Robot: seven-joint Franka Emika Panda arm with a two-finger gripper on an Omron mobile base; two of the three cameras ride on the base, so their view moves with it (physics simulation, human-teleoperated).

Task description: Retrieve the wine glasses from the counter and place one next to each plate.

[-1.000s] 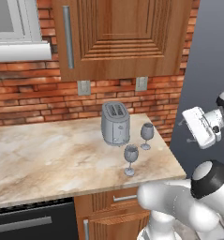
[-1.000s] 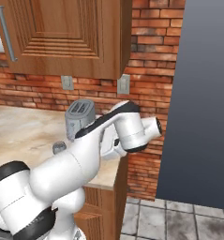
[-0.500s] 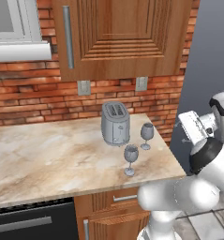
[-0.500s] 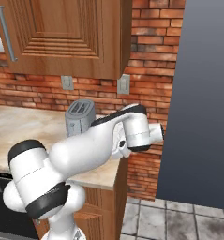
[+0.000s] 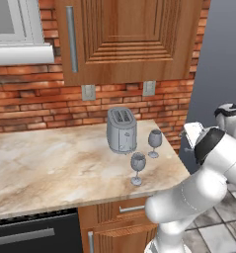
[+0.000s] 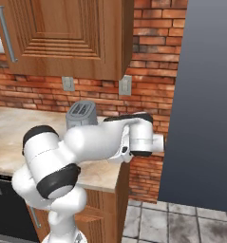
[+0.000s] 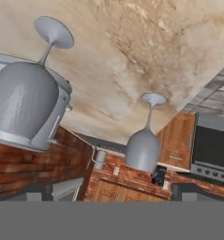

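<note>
The silver boxy toaster and two grey translucent stemmed wine glasses crowd the beige marbled stone bench's right end; leftward lies open surface.

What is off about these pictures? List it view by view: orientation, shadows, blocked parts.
Hand view: rolled upside down, so both glasses hang foot-up from the counter. Left base view: even light, only faint shadows under the glasses and toaster. Right base view: the white arm blocks much of the counter in front of the toaster.
</note>
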